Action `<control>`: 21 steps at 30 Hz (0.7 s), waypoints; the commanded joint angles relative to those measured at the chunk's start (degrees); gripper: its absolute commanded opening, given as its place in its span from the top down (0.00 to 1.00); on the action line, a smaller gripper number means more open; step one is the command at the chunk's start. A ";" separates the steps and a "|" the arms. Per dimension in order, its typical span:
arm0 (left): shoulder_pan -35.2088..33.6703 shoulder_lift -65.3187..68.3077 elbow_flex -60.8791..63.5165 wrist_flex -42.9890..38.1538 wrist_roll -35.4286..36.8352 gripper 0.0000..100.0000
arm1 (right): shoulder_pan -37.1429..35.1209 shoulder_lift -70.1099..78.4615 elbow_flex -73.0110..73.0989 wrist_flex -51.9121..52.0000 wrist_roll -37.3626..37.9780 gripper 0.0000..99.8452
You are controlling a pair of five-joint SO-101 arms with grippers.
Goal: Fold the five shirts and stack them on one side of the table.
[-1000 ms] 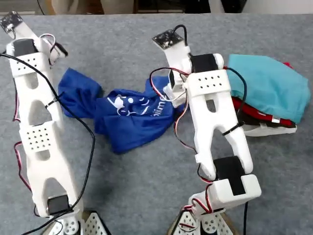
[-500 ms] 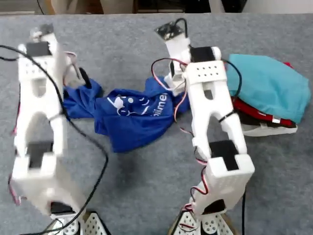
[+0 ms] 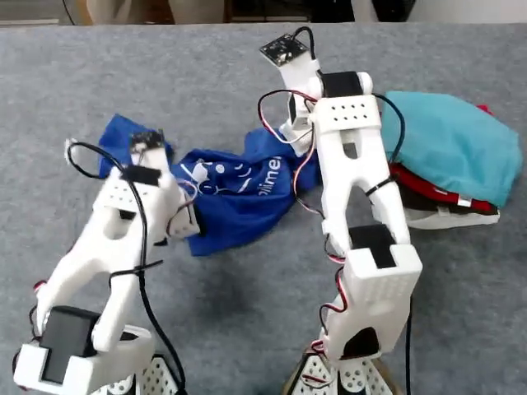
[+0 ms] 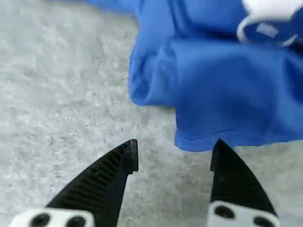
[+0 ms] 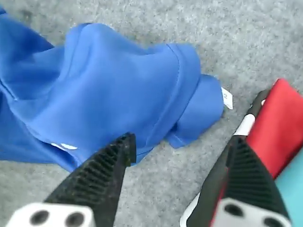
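Observation:
A crumpled blue shirt (image 3: 235, 193) with white print lies left of the table's middle. My left gripper (image 4: 175, 153) is open just above the grey cloth, its fingertips short of the shirt's (image 4: 218, 90) rolled near hem. In the high view the left gripper (image 3: 185, 220) sits at the shirt's near-left edge. My right gripper (image 5: 181, 146) is open over the shirt's (image 5: 104, 90) right end, where a white tag (image 5: 227, 98) sticks out. Seen from above, the right gripper (image 3: 295, 133) sits by that end. Neither gripper holds anything.
A stack of folded shirts stands at the right edge, teal (image 3: 449, 144) on top, then red (image 3: 428, 188), then dark and white layers (image 3: 453, 218). The red shirt (image 5: 279, 118) lies close beside the right gripper's finger. Grey tablecloth (image 3: 247, 313) is bare in front of the shirt.
The left arm has swung in from the far left edge and bent down to the blue shirt's near-left hem. The right arm has shifted slightly; the shirt's left part has not moved.

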State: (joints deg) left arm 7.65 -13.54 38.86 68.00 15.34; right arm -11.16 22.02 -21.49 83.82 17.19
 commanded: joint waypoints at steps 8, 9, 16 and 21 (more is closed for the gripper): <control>1.32 -1.98 7.47 -9.23 0.97 0.74 | 0.92 -0.48 -2.95 0.44 0.70 0.70; 2.02 -1.98 7.82 -10.02 1.14 0.74 | 0.92 -0.48 -2.95 0.44 0.62 0.70; 5.01 -1.89 10.11 -16.44 6.86 0.75 | 0.92 -0.75 -2.95 0.53 0.62 0.70; 5.10 -1.89 9.76 -14.07 6.77 0.75 | 2.77 -0.75 -3.03 2.20 0.70 0.70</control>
State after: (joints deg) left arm 12.04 -13.54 49.14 53.49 21.67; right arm -10.11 22.02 -21.49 84.88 17.19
